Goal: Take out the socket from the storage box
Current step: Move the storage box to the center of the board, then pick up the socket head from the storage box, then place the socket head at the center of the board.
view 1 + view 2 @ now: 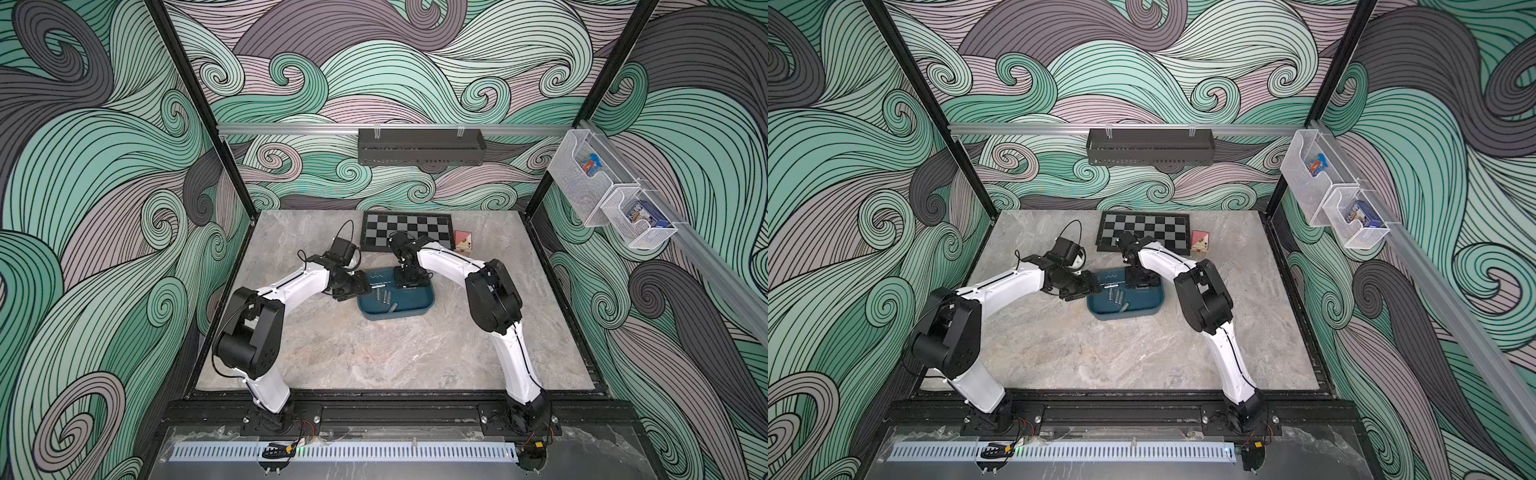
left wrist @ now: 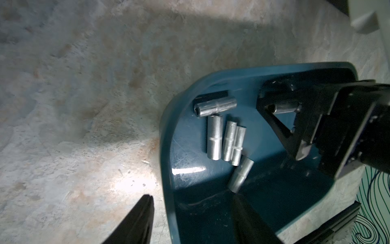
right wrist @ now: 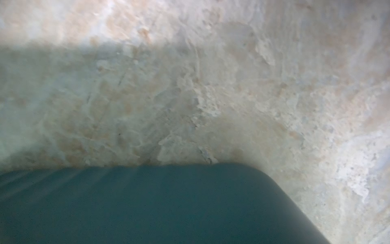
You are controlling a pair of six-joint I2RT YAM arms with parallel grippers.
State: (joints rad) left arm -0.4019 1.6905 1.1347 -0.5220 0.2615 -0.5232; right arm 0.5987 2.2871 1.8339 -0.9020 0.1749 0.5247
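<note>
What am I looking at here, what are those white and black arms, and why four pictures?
Two robot arms stand at a marbled table. Two pictures look down from overhead; the other two come from a camera on each wrist. On the table sits a teal storage box with loose metal sockets, and a chessboard behind it. The right gripper is inside the box, its jaws either side of one socket; whether they pinch it is unclear. The left gripper is open, jaws straddling the box's wall.
</note>
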